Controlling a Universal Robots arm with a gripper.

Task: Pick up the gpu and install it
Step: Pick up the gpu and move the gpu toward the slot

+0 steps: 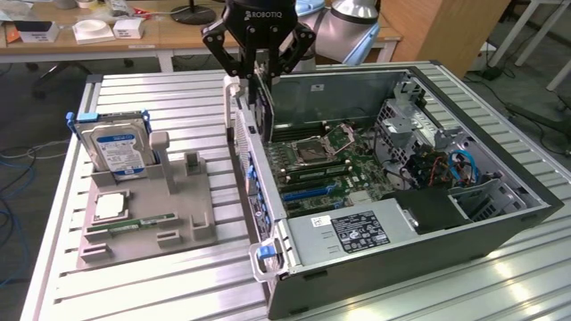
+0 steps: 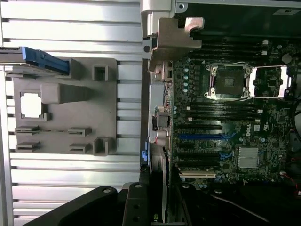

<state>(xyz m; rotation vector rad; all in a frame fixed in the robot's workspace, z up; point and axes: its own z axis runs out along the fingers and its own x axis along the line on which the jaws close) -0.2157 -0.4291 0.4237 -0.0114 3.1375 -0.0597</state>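
In the exterior view, a ribbed aluminium slatted surface (image 1: 134,287) carries a grey moulded plastic holder tray (image 1: 183,224) towards the exterior view's left. A silver hard drive with a blue label (image 1: 114,148) stands upright in a slot at the tray's far corner. Nearer the camera, a square silver processor chip (image 1: 109,206) lies flat in a recess, and a slim green RAM stick (image 1: 134,224) lies just beside it.

Near the middle, the black two-fingered end effector (image 1: 263,75) hangs over the perforated side wall of the case. Its fingers are clamped on the upper part of a thin, flat, dark rectangular gpu (image 1: 261,110). The card is held upright and edge-on, its lower end down beside that wall, at the edge of the green motherboard (image 1: 321,167). Whether it touches the board cannot be told.

To the right, the open dark metal computer case (image 1: 428,237) lies on its side. A grey power supply box with a black label (image 1: 357,231) sits at its near end, and blue cables (image 1: 466,166) run along its far right.
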